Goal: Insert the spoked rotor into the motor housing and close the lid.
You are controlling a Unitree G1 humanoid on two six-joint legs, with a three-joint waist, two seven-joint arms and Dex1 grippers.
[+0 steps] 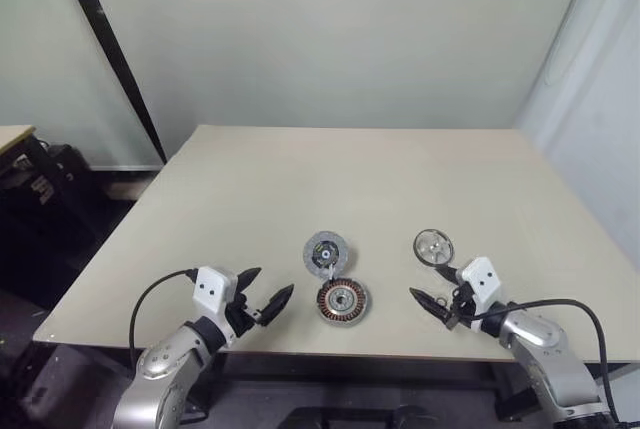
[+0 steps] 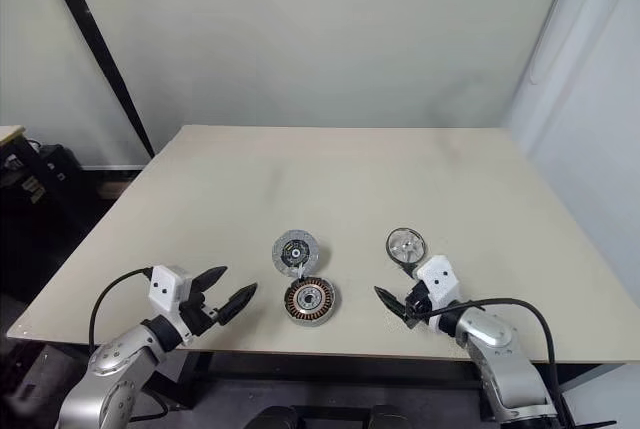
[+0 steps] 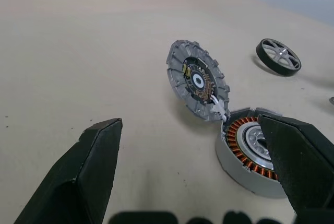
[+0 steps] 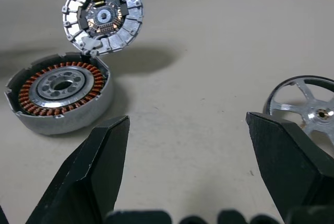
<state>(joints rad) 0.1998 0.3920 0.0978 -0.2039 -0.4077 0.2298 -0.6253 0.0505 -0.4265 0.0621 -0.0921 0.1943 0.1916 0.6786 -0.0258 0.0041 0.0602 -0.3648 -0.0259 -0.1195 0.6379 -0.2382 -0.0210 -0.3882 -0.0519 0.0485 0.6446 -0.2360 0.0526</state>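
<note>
The spoked rotor [image 1: 435, 246] is seen lying on the surface [image 1: 330, 179], apart from the other parts, to the right of them and just beyond the right arm's fingers; nothing is touching it, so the insertion is judged not yet begun. The motor housing [image 1: 343, 300] is placed near the front edge of the surface, roughly midway between the two arms, with its ring of copper windings and pale hub left uncovered and its cavity shown unfilled. The lid [image 1: 326, 251] is held up at a tilt just behind the housing, on its far side, and appears joined to the housing rim at a hinge-like point, its inner face with the dark ring turned toward the near side; the closing is therefore also left to be done. The left gripper [image 1: 262, 294] is hovering just left of the housing with its fingers spread wide and nothing between them. The right gripper [image 1: 440, 299] is set to the right of the housing and just near of the rotor, its fingers likewise spread wide and unloaded. As a judgement, the task stands at its very start: the rotor is to be picked up, carried left and seated over the hub, and the lid is then to be swung down onto the housing.
</note>
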